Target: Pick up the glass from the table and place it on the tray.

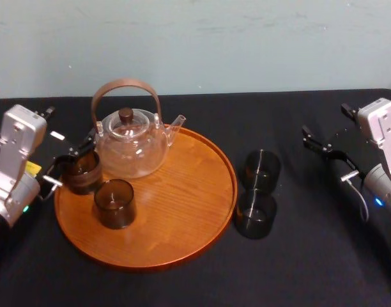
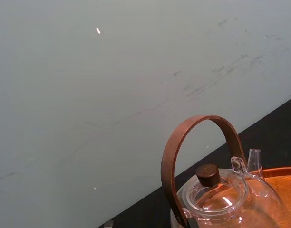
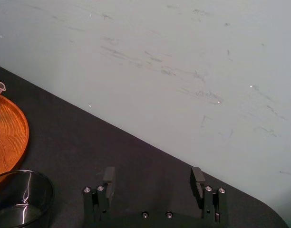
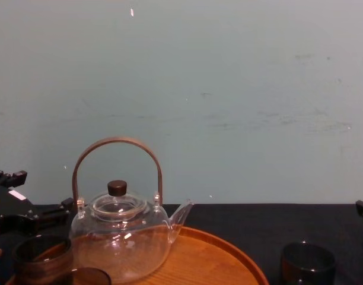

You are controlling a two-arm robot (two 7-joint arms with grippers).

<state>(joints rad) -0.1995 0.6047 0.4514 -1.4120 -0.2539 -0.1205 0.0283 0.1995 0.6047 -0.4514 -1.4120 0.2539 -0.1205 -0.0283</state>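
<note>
Glass [image 1: 80, 173] of the task stood in the head view on the left part of the tray [image 1: 183, 192], close to its rim and just beside the teapot [image 1: 128, 144]. The left gripper [image 1: 68, 167] was beside the glass and a little above it. The jaws were released. A second glass [image 1: 114, 203] stood on the tray, near the first one. On the black bench [image 1: 310, 256], just right of the tray, I saw the far bench glass [image 1: 261, 169] and the near bench glass [image 1: 256, 214], the one directly behind the other. The right gripper [image 1: 324, 119] was well apart at the right, above the bench, and its jaws were spread.

In the left wrist view I saw the teapot [image 2: 221, 199] with its arched brown handle and a piece of the tray [image 2: 283, 178].

In the right wrist view the right gripper [image 3: 153, 178] had its jaws wide and released, with nothing between them. One bench glass [image 3: 19, 199] stood beside the tray [image 3: 7, 133].

In the chest view the glass [image 4: 42, 258] stood left of the teapot [image 4: 119, 237] on the tray [image 4: 217, 261], with the left gripper [image 4: 45, 217] at it.
</note>
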